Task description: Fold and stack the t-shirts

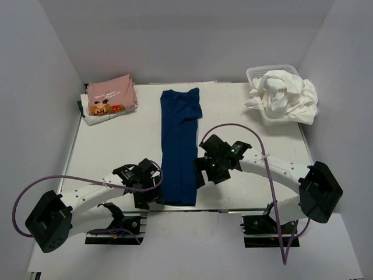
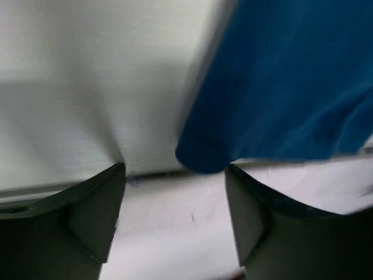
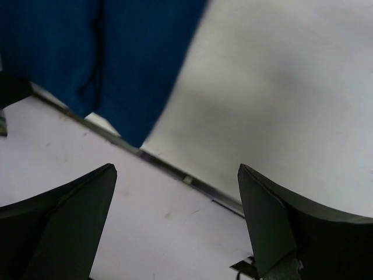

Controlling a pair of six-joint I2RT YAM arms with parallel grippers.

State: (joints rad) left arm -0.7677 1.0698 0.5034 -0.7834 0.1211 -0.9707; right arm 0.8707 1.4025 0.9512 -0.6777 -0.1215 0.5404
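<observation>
Left hand and right hand flank the near hem of the navy t-shirt, both wide, empty; pink t-shirt lies folded far left.

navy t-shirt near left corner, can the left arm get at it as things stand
Probably yes. The left tool is open, and the navy t-shirt has its near left corner just ahead of the open fingers at the table edge. Nothing shows between them to block the way.

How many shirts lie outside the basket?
3: a navy shirt spread mid-table; a pink shirt folded at the far left, atop a white shirt. Others may hide under it.
</observation>
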